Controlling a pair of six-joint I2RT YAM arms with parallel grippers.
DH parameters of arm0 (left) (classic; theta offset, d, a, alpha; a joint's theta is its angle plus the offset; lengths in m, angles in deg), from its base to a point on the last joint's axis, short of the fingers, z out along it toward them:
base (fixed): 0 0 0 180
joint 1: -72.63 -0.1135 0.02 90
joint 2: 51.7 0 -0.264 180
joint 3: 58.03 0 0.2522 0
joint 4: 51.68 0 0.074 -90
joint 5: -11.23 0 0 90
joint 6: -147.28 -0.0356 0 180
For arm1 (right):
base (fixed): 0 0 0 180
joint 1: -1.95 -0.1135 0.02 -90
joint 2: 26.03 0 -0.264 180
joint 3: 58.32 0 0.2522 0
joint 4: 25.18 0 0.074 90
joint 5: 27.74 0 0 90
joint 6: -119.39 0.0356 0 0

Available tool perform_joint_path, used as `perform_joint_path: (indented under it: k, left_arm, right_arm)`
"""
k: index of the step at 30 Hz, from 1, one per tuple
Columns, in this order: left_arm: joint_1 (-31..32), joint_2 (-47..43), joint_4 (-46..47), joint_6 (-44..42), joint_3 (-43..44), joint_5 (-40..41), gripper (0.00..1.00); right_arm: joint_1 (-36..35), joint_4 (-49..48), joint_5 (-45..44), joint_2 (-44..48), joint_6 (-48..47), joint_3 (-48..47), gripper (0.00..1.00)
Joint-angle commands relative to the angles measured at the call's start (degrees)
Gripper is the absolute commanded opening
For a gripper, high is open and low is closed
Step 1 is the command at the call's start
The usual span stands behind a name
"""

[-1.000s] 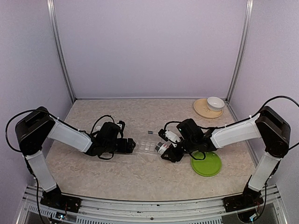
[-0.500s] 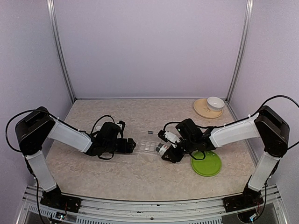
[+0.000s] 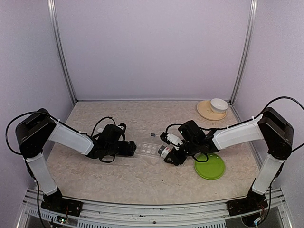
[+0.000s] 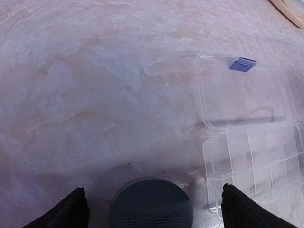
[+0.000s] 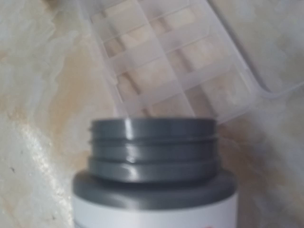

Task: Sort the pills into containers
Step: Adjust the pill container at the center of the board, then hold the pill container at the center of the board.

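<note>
Moved: left gripper (image 3: pixel 133 148) has drawn back slightly from the pill box (image 3: pixel 148 148); the right arm has held nearly still.
Top view, left: jaws spread wide, low over the table (image 3: pixel 118 118), just beside the box's left end.
Top view, right: right gripper (image 3: pixel 167 155) clamped on a white bottle (image 3: pixel 163 151) at the box's right end; green plate (image 3: pixel 211 167) near.
Left wrist: both fingers (image 4: pixel 71 211) stand apart from a dark grey cap (image 4: pixel 152 204) lying between them, nothing gripped; the box lies open, lid (image 4: pixel 244 97) flat behind the compartments (image 4: pixel 259 161).
Right wrist: uncapped grey threaded neck (image 5: pixel 154 142) points toward the compartments; own fingers out of view.
</note>
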Motion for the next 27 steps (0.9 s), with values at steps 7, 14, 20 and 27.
perform_joint_path:
  k: [7, 14, 20, 27]
  left_arm:
    - [-0.04, -1.76, 0.10, -1.98, 0.63, 0.84, 0.95]
    - [-0.13, -3.30, 1.51, -2.41, 0.06, 0.42, 0.96]
    - [-0.50, -2.52, -0.44, -2.58, 0.93, 2.21, 0.97]
    - [-0.58, -0.48, -2.07, -2.94, 2.07, 3.16, 0.97]
  right_arm:
    - [0.55, 0.26, 0.24, -0.54, -0.18, -1.54, 0.20]
    - [0.49, 0.71, 0.44, -1.04, -0.33, -2.13, 0.20]
    - [0.49, 1.33, 0.60, -1.29, -0.52, -2.66, 0.20]
    - [0.54, 2.89, 0.66, -1.33, -0.95, -3.34, 0.21]
